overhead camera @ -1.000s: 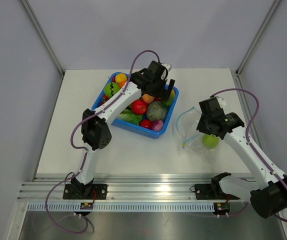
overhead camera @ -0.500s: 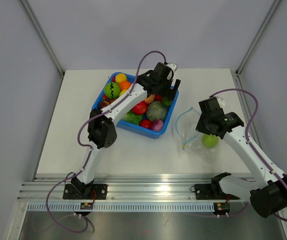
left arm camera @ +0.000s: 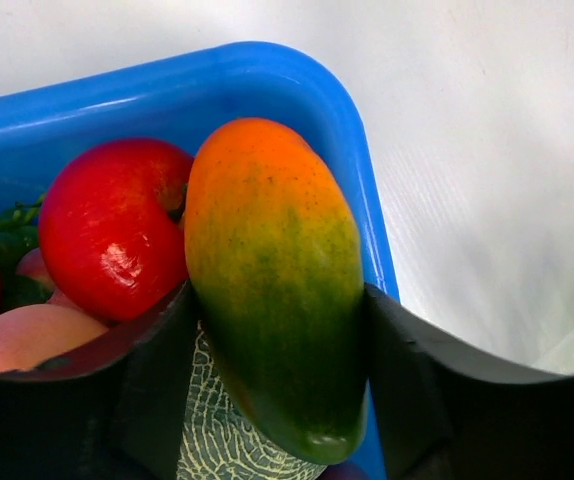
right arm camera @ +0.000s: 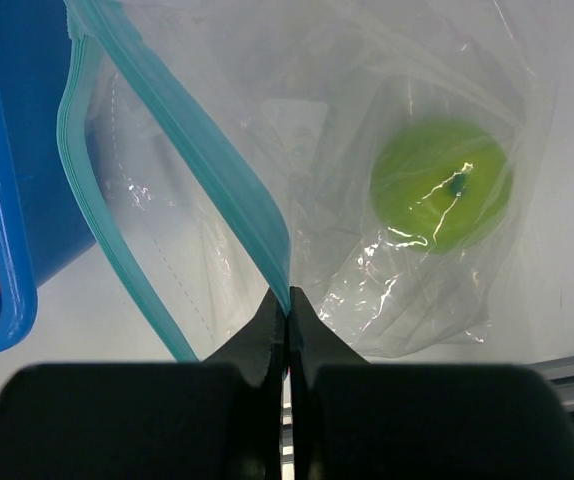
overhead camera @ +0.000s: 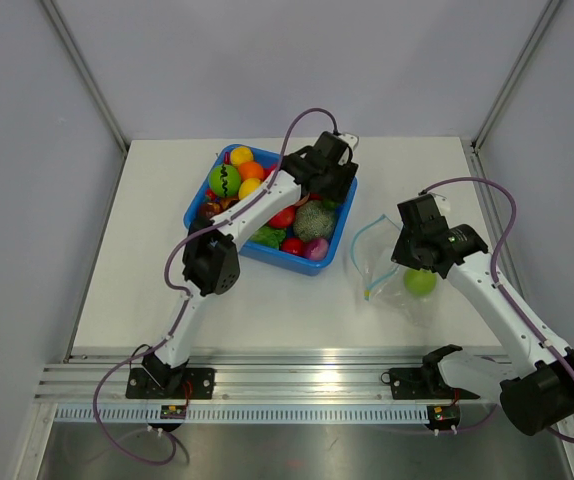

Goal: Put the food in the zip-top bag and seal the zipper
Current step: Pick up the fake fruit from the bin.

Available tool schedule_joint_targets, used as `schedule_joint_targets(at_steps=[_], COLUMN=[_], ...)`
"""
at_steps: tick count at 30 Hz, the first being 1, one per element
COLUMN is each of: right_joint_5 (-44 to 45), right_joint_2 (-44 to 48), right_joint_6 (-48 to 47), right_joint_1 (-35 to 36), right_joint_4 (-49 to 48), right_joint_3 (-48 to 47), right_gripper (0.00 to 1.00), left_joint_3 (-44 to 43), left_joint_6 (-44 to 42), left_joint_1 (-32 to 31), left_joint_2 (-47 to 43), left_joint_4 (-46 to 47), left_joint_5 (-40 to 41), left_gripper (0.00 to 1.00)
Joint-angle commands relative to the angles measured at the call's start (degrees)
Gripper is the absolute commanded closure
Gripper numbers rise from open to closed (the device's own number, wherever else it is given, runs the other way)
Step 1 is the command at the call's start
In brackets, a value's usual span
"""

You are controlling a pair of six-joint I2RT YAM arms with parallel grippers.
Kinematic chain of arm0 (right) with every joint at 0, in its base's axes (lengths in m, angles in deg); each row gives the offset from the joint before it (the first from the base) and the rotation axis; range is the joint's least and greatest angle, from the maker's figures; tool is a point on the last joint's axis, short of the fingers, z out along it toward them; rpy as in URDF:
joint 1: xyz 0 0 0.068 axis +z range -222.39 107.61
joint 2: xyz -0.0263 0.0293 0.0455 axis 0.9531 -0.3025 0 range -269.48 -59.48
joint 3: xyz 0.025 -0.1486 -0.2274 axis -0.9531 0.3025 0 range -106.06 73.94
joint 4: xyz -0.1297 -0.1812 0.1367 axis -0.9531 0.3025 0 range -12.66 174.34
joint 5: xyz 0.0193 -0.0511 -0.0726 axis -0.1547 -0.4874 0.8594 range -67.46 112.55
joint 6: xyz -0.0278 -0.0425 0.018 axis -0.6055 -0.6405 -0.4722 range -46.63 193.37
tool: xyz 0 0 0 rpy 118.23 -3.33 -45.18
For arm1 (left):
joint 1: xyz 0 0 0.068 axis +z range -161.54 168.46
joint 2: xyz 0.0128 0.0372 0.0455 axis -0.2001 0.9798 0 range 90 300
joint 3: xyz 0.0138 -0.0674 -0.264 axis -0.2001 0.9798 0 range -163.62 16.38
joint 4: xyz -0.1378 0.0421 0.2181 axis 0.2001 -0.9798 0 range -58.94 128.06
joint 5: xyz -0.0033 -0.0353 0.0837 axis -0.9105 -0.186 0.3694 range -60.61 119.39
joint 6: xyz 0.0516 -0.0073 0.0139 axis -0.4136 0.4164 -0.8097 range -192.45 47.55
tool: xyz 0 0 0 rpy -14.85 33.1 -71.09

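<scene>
Clear, crinkly bag (overhead camera: 392, 262) lying at three o'clock on the white table (overhead camera: 147, 270), just right of the blue bin (overhead camera: 338, 238). Mouth gaping toward the bin, edged by the thin blue-green zipper (right arm camera: 202, 140). Inside, near the closed end, one round glossy green apple (right arm camera: 441, 186). Pressed together on one lip of the zipper: the right gripper (right arm camera: 287, 305), its black fingers (right arm camera: 257, 340) meeting with only the strip between them. Behind it the right arm (overhead camera: 507, 310), bent at the elbow, reaching in from five o'clock with the wrist over the bag.

More glossy food heaped in the smooth plastic bin at twelve o'clock. Clamped in the left gripper (left arm camera: 279, 330): a mango (left arm camera: 267, 260), smooth and oval, orange at the top fading to green, squeezed on both sides by the black fingers. At its nine o'clock in the wrist view, a shiny red apple (left arm camera: 112, 235); beneath it, a netted pale-green melon (left arm camera: 212, 430). The left arm (overhead camera: 247, 205) stretched long from seven o'clock, wrist above the bin's far right corner.
</scene>
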Motion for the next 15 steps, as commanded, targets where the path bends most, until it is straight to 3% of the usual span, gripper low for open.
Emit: schedule_joint_targets(at_steps=[1, 2, 9, 13, 15], right_joint_5=[-1.0, -1.1, -3.4, -7.7, -9.4], right_joint_2=[1.1, 1.1, 0.0, -2.0, -4.1], right_joint_6=[0.3, 0.4, 0.1, -0.6, -0.6], right_joint_1=[-0.4, -0.3, -0.4, -0.5, -0.7], right_joint_4=[-0.7, -0.8, -2.6, -7.0, -8.1], right_joint_3=[-1.8, -1.9, -3.1, -4.5, -5.6], right_gripper=[1.00, 1.00, 1.00, 1.00, 1.00], left_joint_3=[-0.8, 0.0, 5.7, 10.4, 13.0], left_joint_6=[-0.5, -0.5, -0.3, -0.3, 0.1], left_joint_1=[0.1, 0.1, 0.1, 0.4, 0.8], left_joint_2=[-2.6, -4.4, -15.2, -23.0, -25.6], left_joint_4=[1.9, 2.6, 3.2, 2.4, 1.0], left_joint_5=[0.8, 0.8, -0.1, -2.7, -8.5], left_gripper=[0.49, 0.59, 0.94, 1.00, 1.00])
